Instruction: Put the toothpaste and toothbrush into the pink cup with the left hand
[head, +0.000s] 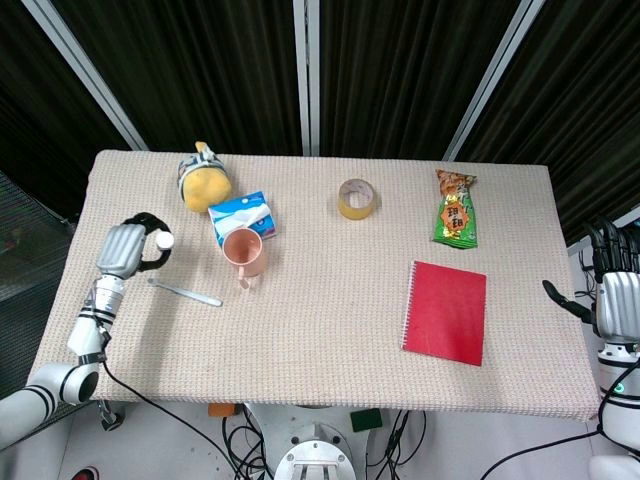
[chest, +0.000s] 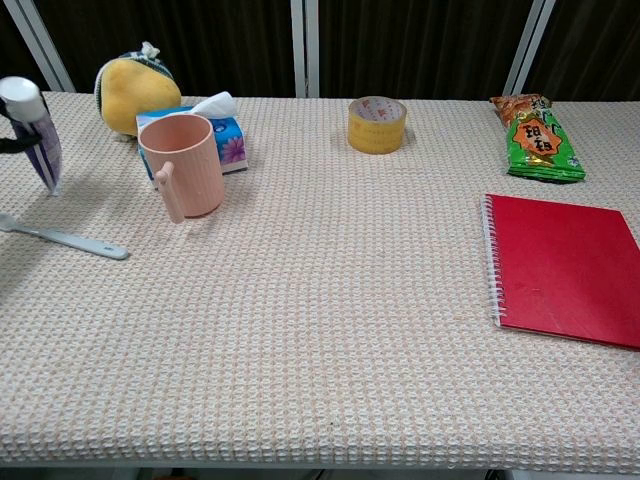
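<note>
My left hand (head: 122, 250) grips the toothpaste (chest: 30, 130) cap-up, lifted left of the pink cup (chest: 183, 165); tilted entry could tip it. Toothbrush (chest: 62, 238) lies near. Right hand (head: 612, 290) idles, spread.

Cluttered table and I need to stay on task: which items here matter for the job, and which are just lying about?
Job items: toothpaste, held by the left robot hand; toothbrush on the table; pink cup.

Lying about: yellow plush toy, tissue pack, tape roll, snack bag, red notebook.

Table (head: 330, 330) w/ cup (head: 243, 250), toothbrush (head: 185, 291), notebook (head: 446, 312), tape (head: 357, 198).
</note>
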